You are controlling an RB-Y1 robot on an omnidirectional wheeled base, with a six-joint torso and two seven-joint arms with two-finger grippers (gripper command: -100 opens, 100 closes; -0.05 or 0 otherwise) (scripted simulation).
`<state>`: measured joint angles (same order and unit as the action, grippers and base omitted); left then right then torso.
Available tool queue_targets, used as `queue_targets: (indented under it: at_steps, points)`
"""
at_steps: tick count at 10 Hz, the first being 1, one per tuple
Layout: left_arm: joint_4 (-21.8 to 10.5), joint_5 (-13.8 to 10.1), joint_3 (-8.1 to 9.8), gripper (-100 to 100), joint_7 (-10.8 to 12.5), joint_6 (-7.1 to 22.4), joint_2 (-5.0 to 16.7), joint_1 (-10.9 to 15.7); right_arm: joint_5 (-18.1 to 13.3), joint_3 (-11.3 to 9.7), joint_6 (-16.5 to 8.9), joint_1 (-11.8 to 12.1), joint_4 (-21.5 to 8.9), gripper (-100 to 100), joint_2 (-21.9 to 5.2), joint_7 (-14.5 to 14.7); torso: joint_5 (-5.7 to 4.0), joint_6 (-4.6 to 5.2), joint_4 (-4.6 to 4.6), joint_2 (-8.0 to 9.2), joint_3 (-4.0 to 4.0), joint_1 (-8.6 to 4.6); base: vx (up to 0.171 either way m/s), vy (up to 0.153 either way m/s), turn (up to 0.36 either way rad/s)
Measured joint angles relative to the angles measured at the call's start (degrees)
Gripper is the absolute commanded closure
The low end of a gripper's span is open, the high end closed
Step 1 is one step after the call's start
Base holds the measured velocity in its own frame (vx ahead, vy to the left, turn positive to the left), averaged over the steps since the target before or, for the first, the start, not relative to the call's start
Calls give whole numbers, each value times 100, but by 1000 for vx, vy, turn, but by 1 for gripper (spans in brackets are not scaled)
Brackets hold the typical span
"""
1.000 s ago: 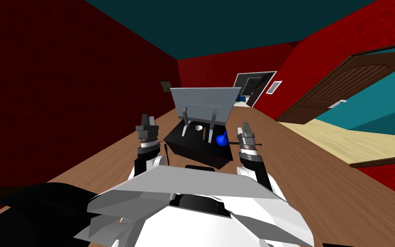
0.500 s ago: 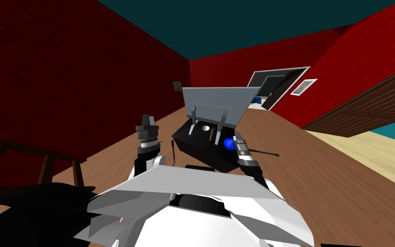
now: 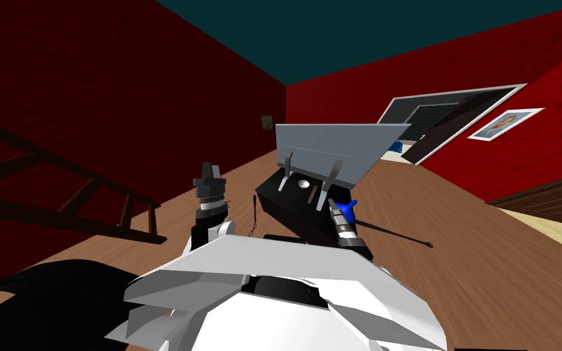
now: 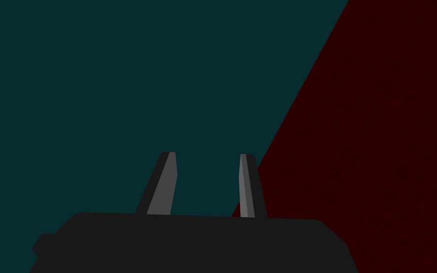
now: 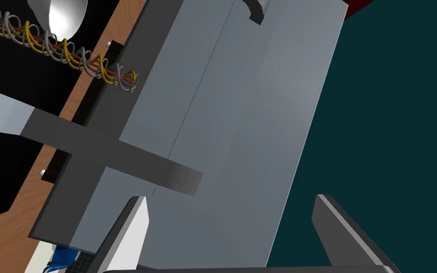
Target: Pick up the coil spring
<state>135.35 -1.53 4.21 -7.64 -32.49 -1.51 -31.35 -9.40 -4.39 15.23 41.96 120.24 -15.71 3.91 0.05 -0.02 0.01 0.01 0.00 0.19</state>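
While your right gripper (image 5: 229,200) sits at the right side of the open black case (image 3: 292,216) with its 2 fingers spread wide and empty, the coil spring (image 5: 56,45) lies inside on the case's black bottom, just beside a silver cup (image 5: 63,12) and close to the raised grey lid (image 5: 227,118); the case rests on a brown wood floor (image 3: 487,262); dark red walls (image 3: 121,91) and a teal ceiling (image 3: 365,36) enclose the room; your left gripper (image 4: 206,154) stands raised to the left of the case, its 2 fingers narrow with nothing between them.
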Motion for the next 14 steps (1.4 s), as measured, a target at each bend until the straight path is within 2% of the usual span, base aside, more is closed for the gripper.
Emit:
queue_targets:
  at_steps: [1,2,4,5,6,7,9,10,12,14]
  points:
    - [0,0,0,0,0,0,0,0,-51,-27,-136,84,-84,-100,-82,-29,0,1,0,0,0,1,23,65,321]
    - [0,0,0,0,0,0,0,0,-85,-15,-196,92,-335,-100,-180,-69,0,2,-1,-3,-2,1,38,64,386]
    - [0,0,0,0,0,0,0,-1,-175,-24,-325,378,-537,-100,-385,-135,1,2,-2,-8,-5,1,45,57,368]
    - [0,0,1,0,0,0,0,-1,-240,-44,-453,342,-770,-100,-447,-151,-1,2,-2,-10,-6,-2,33,28,97]
    - [0,0,1,0,0,0,0,-2,-259,-42,-508,467,-760,-100,-506,-166,0,8,-2,-4,-3,-8,29,26,256]
    - [0,0,1,0,0,0,0,-1,-341,-86,-538,542,-883,-100,-474,-132,-2,3,-1,-2,-2,-9,28,17,125]
    - [0,0,1,0,0,0,0,-1,-347,-28,-634,713,-930,-100,-684,-203,-2,4,-1,-4,-2,-12,37,19,182]
    - [0,0,1,0,0,0,1,-1,-367,-20,-658,707,-1053,-100,-708,-216,-3,6,-1,-4,-2,-15,39,18,264]
    - [0,0,1,0,0,0,1,-1,-418,29,-808,801,-1293,-100,-936,-287,-2,3,-2,-10,-6,-13,53,23,289]
    - [0,0,1,0,0,0,1,-1,-456,92,-793,874,-1625,-100,-1077,-332,-2,3,-2,-12,-7,-11,69,25,351]
